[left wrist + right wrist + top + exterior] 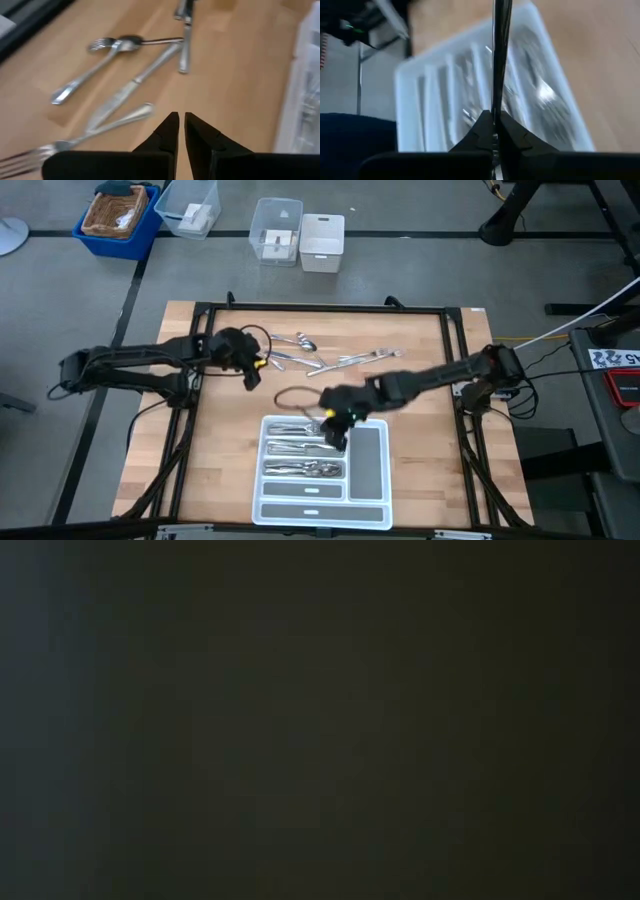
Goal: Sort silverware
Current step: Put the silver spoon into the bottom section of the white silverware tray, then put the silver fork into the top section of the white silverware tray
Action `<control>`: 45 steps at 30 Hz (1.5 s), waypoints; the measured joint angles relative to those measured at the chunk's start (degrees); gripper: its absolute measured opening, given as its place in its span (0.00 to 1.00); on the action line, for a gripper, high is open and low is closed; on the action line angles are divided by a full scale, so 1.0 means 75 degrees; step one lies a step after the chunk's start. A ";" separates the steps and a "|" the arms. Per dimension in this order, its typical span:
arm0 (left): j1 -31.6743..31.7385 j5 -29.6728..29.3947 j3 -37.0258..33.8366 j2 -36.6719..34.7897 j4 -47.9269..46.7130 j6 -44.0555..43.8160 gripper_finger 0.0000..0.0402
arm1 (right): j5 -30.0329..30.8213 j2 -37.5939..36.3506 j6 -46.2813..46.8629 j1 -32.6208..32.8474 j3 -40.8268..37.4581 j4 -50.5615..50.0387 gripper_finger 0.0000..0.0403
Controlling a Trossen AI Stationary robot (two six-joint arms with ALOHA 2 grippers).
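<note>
The right gripper point(495, 131) is hanging over the far end of the white tray point(372, 470), its fingers clamped on 1 slim piece of silverware point(501, 55), whose shaft is sticking straight out ahead of the wrist over the compartments; whether it is a knife, fork or spoon, the pictures are not showing. The main risk here is a bad drop: the piece is being held only by 1 end, so it could be pivoting in the pinch, and if it is released while crossing a divider it may be landing across 2 slots or joining the wrong kind, since 3 of the narrow compartments are already holding sorted cutlery point(300, 447). A release from too high could also be bouncing it out onto the wooden table point(420, 350). The left gripper point(181, 131) is sitting near the table's left side, just beside the loose pile of forks, knives and spoons point(125, 75) at the far centre of the table, its fingers nearly together with only a thin gap and nothing visibly between them. That suggests a second hazard: a closing on empty air, or a fingertip nudging the overlapping pieces so they scatter or tangle further. The low view is dark and is offering no check on heights.
</note>
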 joint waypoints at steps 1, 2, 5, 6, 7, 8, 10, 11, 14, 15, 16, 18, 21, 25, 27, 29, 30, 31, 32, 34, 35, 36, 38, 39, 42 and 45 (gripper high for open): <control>0.0153 0.0003 0.0000 0.0000 0.0000 0.0071 0.05 | 0.0213 0.0031 -0.0098 0.0172 0.0002 0.0271 0.02; 0.0292 0.0003 0.0000 0.0000 0.0003 0.0159 0.05 | 0.0386 0.0094 -0.0219 0.0327 0.0002 0.0482 0.02; 0.0642 0.0003 0.0000 0.0003 0.0010 0.0422 0.05 | 0.0620 0.0363 -0.0520 0.0641 0.0002 0.1191 0.02; 0.0734 0.0002 0.0000 0.0003 0.0012 0.0473 0.05 | 0.0617 0.0473 -0.0567 0.0711 0.0002 0.1385 0.02; 0.0822 0.0004 0.0000 0.0003 0.0012 0.0552 0.05 | 0.0609 0.0603 -0.0584 0.0762 0.0002 0.1564 0.02; 0.0891 0.0006 0.0000 0.0003 0.0012 0.0621 0.05 | 0.0560 0.0743 -0.0586 0.0803 0.0002 0.1731 0.02; 0.1005 0.0003 0.0000 0.0003 0.0009 0.0659 0.05 | 0.0366 0.1023 -0.0589 0.0818 0.0002 0.1774 0.02; 0.1052 0.0003 0.0000 0.0003 0.0009 0.0659 0.05 | 0.0240 0.1147 -0.0581 0.0849 -0.0003 0.1764 0.02; 0.1164 0.0006 0.0000 0.0003 -0.0001 0.0659 0.05 | -0.0007 0.1480 -0.0570 0.0840 -0.0003 0.1773 0.02; 0.1190 0.0006 0.0000 0.0003 0.0000 0.0659 0.05 | -0.0097 0.1580 -0.0567 0.0840 -0.0003 0.1773 0.02; 0.1203 0.0006 0.0000 0.0003 -0.0003 0.0659 0.05 | -0.0195 0.1664 -0.0569 0.0840 -0.0003 0.1777 0.02; 0.1203 0.0006 0.0000 0.0003 -0.0002 0.0659 0.05 | -0.0383 0.1841 -0.0577 0.0840 -0.0003 0.1779 0.02; 0.1203 0.0006 0.0000 0.0005 -0.0003 0.0659 0.05 | -0.0671 0.2058 -0.0586 0.0840 -0.0003 0.1794 0.03; 0.1203 0.0009 0.0000 0.0009 -0.0003 0.0659 0.05 | -0.1060 0.2294 -0.0618 0.0890 -0.0003 0.1877 0.03; 0.1203 0.0009 0.0000 0.0009 -0.0003 0.0665 0.05 | -0.1101 0.2383 -0.0785 0.0938 -0.0003 0.1862 0.03; 0.1203 0.0009 0.0000 0.0009 -0.0005 0.0771 0.05 | -0.1119 0.2381 -0.0876 0.0957 -0.0003 0.1853 0.04; 0.1203 0.0009 0.0000 0.0009 -0.0004 0.0815 0.05 | -0.1114 0.2379 -0.0954 0.0957 -0.0003 0.1863 0.04; 0.1203 0.0009 0.0000 0.0009 -0.0003 0.0842 0.05 | -0.1092 0.2379 -0.0999 0.0957 -0.0003 0.1864 0.05; 0.1203 0.0009 0.0000 0.0009 -0.0006 0.0869 0.05 | -0.1058 0.2379 -0.1009 0.0947 -0.0003 0.1854 0.06; 0.1201 0.0009 0.0000 0.0009 -0.0003 0.0997 0.05 | -0.1053 0.2379 -0.1000 0.0932 -0.0003 0.1852 0.08; 0.1203 0.0009 0.0000 0.0009 -0.0006 0.1012 0.05 | -0.1055 0.2379 -0.1000 0.0931 -0.0003 0.1852 0.09; 0.1203 0.0009 0.0000 0.0009 -0.0003 0.1015 0.05 | -0.1051 0.2379 -0.1000 0.0931 -0.0003 0.1850 0.11; 0.1203 0.0009 0.0000 0.0009 -0.0006 0.1015 0.05 | -0.1053 0.2379 -0.0998 0.0931 -0.0003 0.1834 0.14; 0.1203 0.0007 0.0000 0.0009 -0.0003 0.1002 0.05 | -0.1055 0.2379 -0.1000 0.0931 -0.0003 0.1840 0.15; 0.1203 0.0008 0.0000 0.0009 -0.0003 0.0968 0.05 | -0.1058 0.2379 -0.0897 0.0931 -0.0003 0.1842 0.21; 0.1203 -0.0044 0.0000 0.0032 0.0006 0.0848 0.05 | -0.1099 0.2379 -0.0681 0.0915 -0.0003 0.1845 0.26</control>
